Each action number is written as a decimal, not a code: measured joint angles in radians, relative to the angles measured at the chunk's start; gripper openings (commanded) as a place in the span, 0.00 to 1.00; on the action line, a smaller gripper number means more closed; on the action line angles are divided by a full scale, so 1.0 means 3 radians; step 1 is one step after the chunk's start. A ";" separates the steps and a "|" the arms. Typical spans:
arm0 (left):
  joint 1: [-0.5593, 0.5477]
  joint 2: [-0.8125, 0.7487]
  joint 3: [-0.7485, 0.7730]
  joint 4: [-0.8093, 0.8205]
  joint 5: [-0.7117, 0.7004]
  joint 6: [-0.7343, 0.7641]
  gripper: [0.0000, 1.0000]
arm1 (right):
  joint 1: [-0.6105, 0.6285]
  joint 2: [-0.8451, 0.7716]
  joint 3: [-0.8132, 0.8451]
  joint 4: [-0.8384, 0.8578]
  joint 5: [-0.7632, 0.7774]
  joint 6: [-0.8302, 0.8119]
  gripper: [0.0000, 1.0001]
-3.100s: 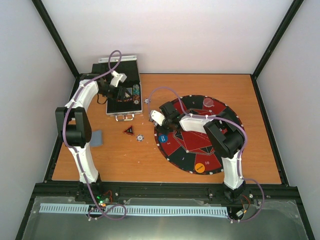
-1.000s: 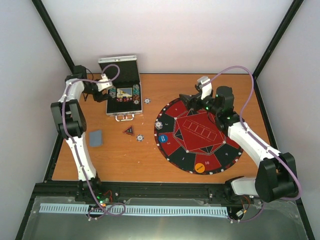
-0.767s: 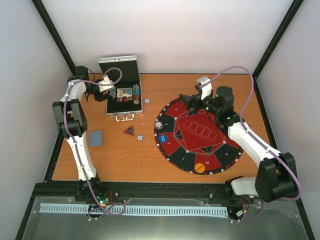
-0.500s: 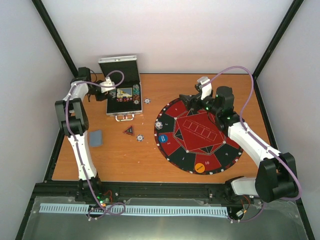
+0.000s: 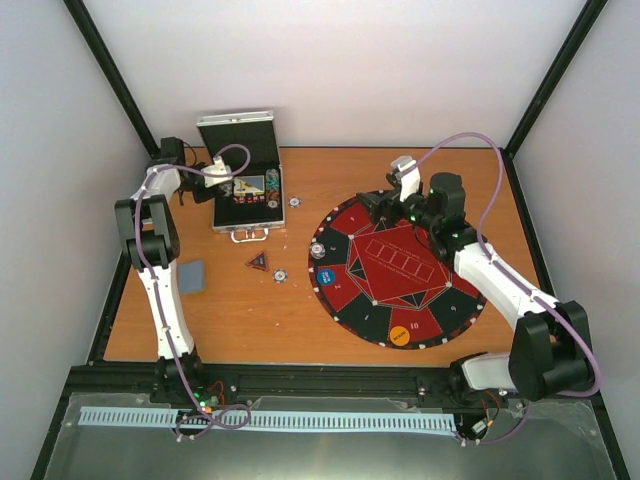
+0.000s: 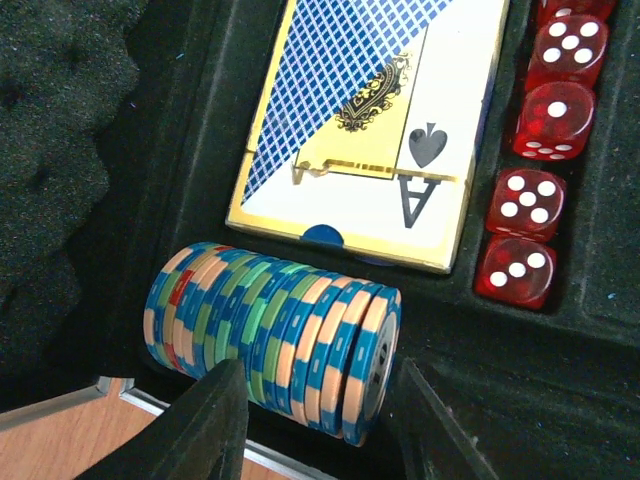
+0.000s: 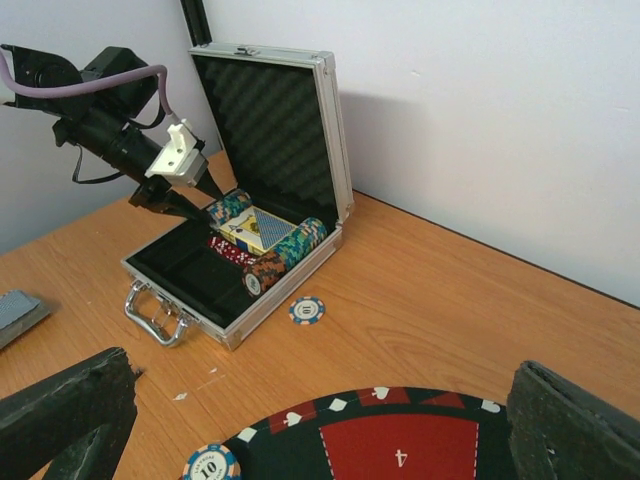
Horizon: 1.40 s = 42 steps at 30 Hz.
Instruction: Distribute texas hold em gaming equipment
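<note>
An open metal case point(image 5: 245, 192) at the back left holds rows of poker chips, a blue-backed card box point(image 6: 370, 130) and several red dice point(image 6: 535, 150). My left gripper point(image 6: 315, 420) reaches into it. Its fingers point(image 6: 205, 425) stand either side of the right end of a blue, green and peach chip row point(image 6: 270, 335), with a small gap still showing at the right finger. My right gripper point(image 7: 320, 425) hangs wide open and empty over the far edge of the round red-and-black mat point(image 5: 400, 265). Loose chips lie beside the case point(image 7: 307, 310) and on the mat's left rim point(image 7: 210, 466).
A blue marker disc point(image 5: 326, 277) and an orange one point(image 5: 399, 336) lie on the mat. On the wood sit another chip point(image 5: 281, 274), a black-and-red triangle point(image 5: 258, 262) and a grey-blue card stack point(image 5: 192, 277). The case lid stands upright behind the chips.
My left gripper's jaws have narrowed around the end of the chip row. The right arm, earlier over the mat's left side, now reaches its far edge and has barely shifted in the last second.
</note>
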<state>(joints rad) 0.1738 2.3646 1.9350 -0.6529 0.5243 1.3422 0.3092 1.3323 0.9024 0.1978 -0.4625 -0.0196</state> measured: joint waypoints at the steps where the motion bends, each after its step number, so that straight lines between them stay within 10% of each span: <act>1: -0.0001 0.0000 -0.0009 0.0005 -0.0001 0.0008 0.43 | 0.0000 0.0003 0.0000 -0.0005 -0.0004 -0.0001 1.00; 42: -0.0116 -0.0117 -0.0200 0.0177 -0.0361 0.0100 0.53 | 0.0000 0.0263 0.0244 -0.0313 -0.0146 -0.0070 1.00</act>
<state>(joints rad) 0.1390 2.3295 1.8751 -0.5999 0.4160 1.3724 0.3092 1.4113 0.9756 0.1040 -0.5064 -0.0406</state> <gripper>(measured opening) 0.493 0.999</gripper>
